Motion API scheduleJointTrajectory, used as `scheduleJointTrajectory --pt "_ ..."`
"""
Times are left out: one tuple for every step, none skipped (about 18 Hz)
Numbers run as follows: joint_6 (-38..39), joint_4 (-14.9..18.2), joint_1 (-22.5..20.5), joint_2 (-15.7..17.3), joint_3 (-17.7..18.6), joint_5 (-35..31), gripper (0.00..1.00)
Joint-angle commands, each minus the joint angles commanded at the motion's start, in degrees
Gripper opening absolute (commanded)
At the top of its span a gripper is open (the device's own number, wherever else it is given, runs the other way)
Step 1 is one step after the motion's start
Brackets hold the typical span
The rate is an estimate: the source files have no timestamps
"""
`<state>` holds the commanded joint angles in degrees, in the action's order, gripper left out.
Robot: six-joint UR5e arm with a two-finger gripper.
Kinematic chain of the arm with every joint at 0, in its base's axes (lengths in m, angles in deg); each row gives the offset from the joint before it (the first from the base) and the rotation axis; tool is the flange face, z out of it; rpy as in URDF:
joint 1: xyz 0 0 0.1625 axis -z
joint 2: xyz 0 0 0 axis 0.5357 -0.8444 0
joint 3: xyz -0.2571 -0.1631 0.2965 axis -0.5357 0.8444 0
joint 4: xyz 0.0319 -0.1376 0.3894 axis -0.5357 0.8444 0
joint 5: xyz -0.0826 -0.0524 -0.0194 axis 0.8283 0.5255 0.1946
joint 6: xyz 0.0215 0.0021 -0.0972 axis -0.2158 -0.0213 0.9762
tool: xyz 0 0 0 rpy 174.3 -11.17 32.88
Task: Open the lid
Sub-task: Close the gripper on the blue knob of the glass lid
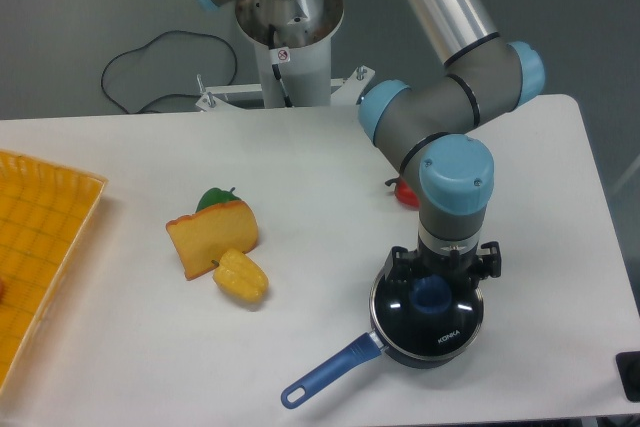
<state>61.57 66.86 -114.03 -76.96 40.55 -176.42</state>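
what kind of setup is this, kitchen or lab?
Most likely a robotics lab bench, not a kitchen: the arm's base is bolted at a plain white table, and toy food such as a cheese wedge lies beside the saucepan.

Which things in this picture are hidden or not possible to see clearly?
- Two-finger claw: the arm's wrist covers its fingertips, so the grip on the blue knob is unclear.
- Red pepper: mostly behind the arm.
- Yellow mesh tray: cut by the left edge.
- Dark object: cut by the right edge.

The lid (432, 315) reads "KONKA" (small white lettering).
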Motion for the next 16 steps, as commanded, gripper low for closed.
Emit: scheduleJointTrajectory --pt "0.09 0.09 -0.09 0.44 -0.09 1.40 1.00" --pt "0.18 0.35 -0.17 1.05 -0.26 2.98 1.00" --pt "0.26 0.79 -0.35 1.58 -0.26 4.73 1.00" --pt "0.27 0.79 -0.52 1.67 -0.35 6.14 1.00" --pt "0.35 0.71 -0.53 1.58 -0.35 6.51 1.00" --pt "0.35 0.62 -0.44 1.32 -0.27 6.25 1.00" --pt "0.53 0.62 -0.44 1.15 -0.26 6.16 1.00" --pt "0.44 0.53 -0.44 1.14 -0.35 6.16 1.00" --pt "0.44 0.53 -0.53 1.14 -0.53 6.25 1.00" --pt "0.44 0.53 -0.61 0.97 -0.62 6.25 1.00" --pt "0.44 0.53 -0.61 0.79 -0.62 6.16 1.00" --pt "0.44 0.44 -0.61 0.71 -0.70 6.16 1.00" --pt "0.44 0.44 -0.61 0.70 -0.79 6.16 1.00" --pt "0.44 0.44 -0.61 0.70 -0.79 6.07 1.00" --pt "0.53 0.44 -0.61 0.70 -0.79 6.07 1.00" --pt "0.53 0.36 -0.61 0.53 -0.79 6.07 1.00"
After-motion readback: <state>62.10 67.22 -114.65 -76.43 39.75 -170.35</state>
